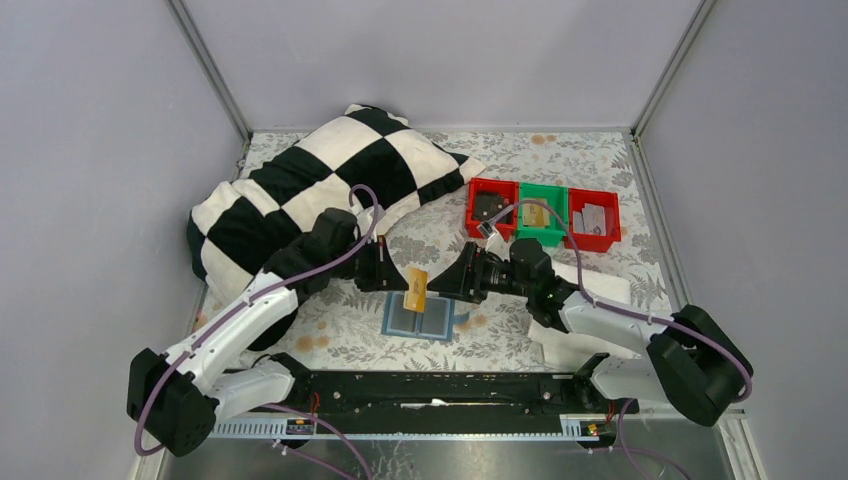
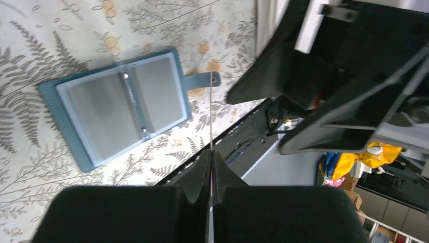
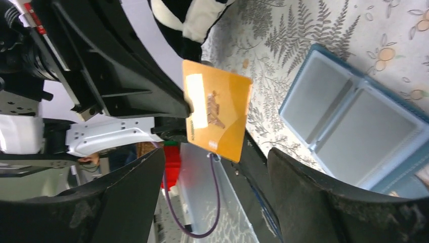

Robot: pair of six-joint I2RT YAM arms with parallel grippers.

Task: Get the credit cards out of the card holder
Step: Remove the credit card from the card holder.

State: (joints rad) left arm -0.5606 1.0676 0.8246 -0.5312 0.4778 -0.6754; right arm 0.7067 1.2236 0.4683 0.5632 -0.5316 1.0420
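**While left pinches a card, right waits open across from it**

Because the left gripper (image 2: pixel 211 158) is clamped tight, it has one orange card (image 3: pixel 217 114) by an edge, and the card sticks out straight past its fingertips, clear of everything. From the left wrist the card shows only as a thin line, so it lies in the plane of the closed jaws. Its long axis runs across the tips.

Directly across, just beyond the card's free end, is the right gripper (image 1: pixel 447 283). Its jaws are spread wide with nothing between them. From its own wrist the card is seen face-on, printed side toward the palm, centred between the two fingers and a little ahead of them. It touches neither.

Below and just to the near side of both sets of tips, the card holder (image 2: pixel 116 109) lies open flat on the table (image 1: pixel 440 235). Both grey panels face up and the snap tab points toward the right arm. No further card is visible in the panels, though I cannot tell whether any are tucked in.

Behind the right gripper, well apart, is a row of bins (image 1: pixel 541 186).

Judgement: this looks like a hand-over. Right is the near free arm, but it meets the card's broad face. Its wrist would likely need to turn so the pads close on the two faces.
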